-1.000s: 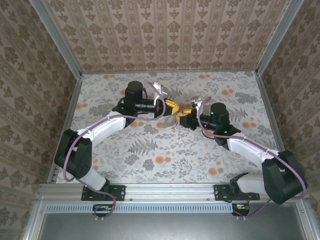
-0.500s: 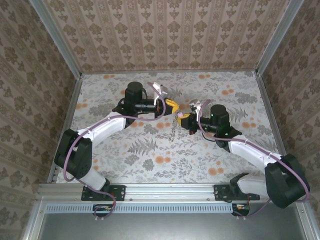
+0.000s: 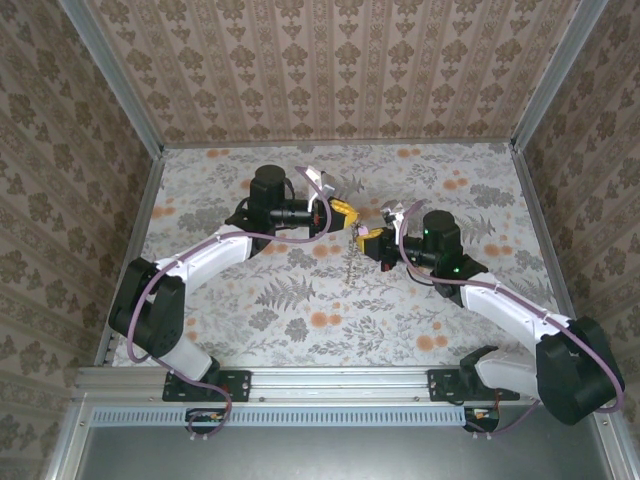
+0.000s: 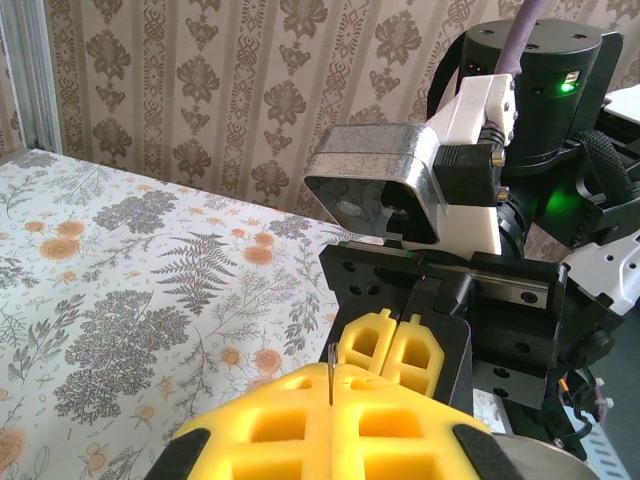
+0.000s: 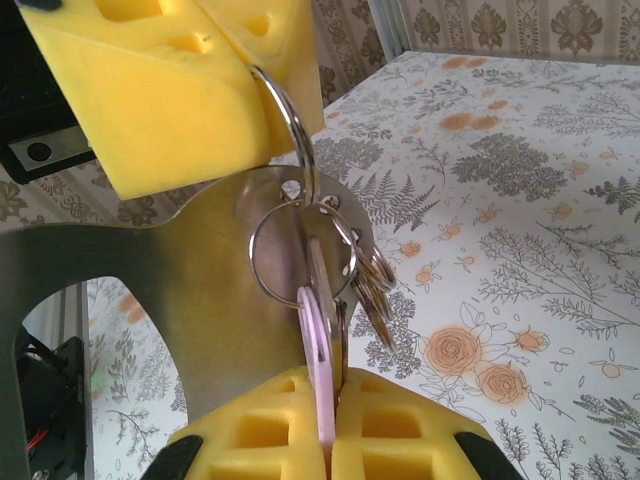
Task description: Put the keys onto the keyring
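Note:
The keyring (image 5: 297, 130) is a thin silver wire ring, and my left gripper (image 5: 240, 60) is shut on it from the upper left. A smaller ring (image 5: 262, 268) hangs from it and carries the key (image 5: 318, 350), whose pinkish head is pinched edge-on in my right gripper (image 5: 335, 385). In the left wrist view, a sliver of the keyring (image 4: 330, 358) sticks out of my left gripper (image 4: 331, 378), with the right gripper (image 4: 397, 342) just beyond, tip to tip. From above, the left gripper (image 3: 347, 213) and right gripper (image 3: 366, 238) meet mid-table.
Several spare rings (image 5: 375, 285) dangle beside the key. A blurred grey metal plate (image 5: 190, 300) fills the space behind the rings. The floral tabletop (image 3: 300, 300) is walled in by patterned panels (image 3: 340, 70) at the back and sides.
My right gripper has shut on the key and barely moved. The left arm has stayed put, still holding the ring.

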Available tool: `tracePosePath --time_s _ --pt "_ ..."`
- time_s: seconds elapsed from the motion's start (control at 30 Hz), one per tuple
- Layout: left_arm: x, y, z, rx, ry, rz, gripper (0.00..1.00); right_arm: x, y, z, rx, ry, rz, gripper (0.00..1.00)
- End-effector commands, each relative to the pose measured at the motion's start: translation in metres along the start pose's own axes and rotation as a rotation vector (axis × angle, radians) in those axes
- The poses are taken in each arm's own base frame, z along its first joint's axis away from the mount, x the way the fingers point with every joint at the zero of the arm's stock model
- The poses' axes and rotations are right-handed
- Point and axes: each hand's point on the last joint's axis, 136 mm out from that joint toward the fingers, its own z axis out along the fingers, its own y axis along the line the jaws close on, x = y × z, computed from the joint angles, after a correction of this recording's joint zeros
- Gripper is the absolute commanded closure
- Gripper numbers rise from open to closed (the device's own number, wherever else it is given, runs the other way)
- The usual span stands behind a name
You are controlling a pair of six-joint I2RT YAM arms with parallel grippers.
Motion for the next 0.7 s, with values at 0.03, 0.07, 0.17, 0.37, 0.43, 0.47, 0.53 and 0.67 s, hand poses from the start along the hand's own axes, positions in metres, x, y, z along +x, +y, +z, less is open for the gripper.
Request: tracePosePath --time_s 0.03,0.07,0.17,0.37,0.43,0.47,0.53,0.67 --pt "-0.0074 -0.003 -0.0067 0.004 -0.021 0.021 1.0 -0.009 -0.0001 -0.0044 0.011 -0.024 -0.021 1.0" --pt "-0.007 -0.003 -0.0068 0.006 -0.02 0.02 1.0 -0.0102 0.0009 -0.0044 0.006 -0.029 -0.022 0.94" --pt "-0.0068 -0.0042 -0.0068 0.01 -0.02 0.021 1.0 -0.0121 0.001 -0.0042 0.005 -0.036 -0.024 0.89" --pt "-0.006 -0.0046 -0.0067 0.014 -0.02 0.02 1.0 -0.015 0.0007 -0.0038 0.006 -0.05 -0.022 0.93" --pt "-0.0061 -0.0047 -0.0066 0.015 -0.021 0.02 1.0 -0.0156 0.0 -0.0039 0.008 -0.057 -0.022 0.98" --pt "-0.0064 -0.0048 -0.0066 0.016 -0.021 0.02 1.0 -0.016 0.0004 -0.0039 0.005 -0.058 -0.022 1.0" --pt "-0.0057 -0.0047 -0.0066 0.015 -0.021 0.018 1.0 -0.0164 0.0002 -0.004 0.006 -0.06 -0.023 1.0" --pt "-0.0056 -0.0041 -0.0068 0.01 -0.022 0.019 1.0 -0.0165 -0.0009 -0.0052 0.012 -0.057 -0.025 1.0"
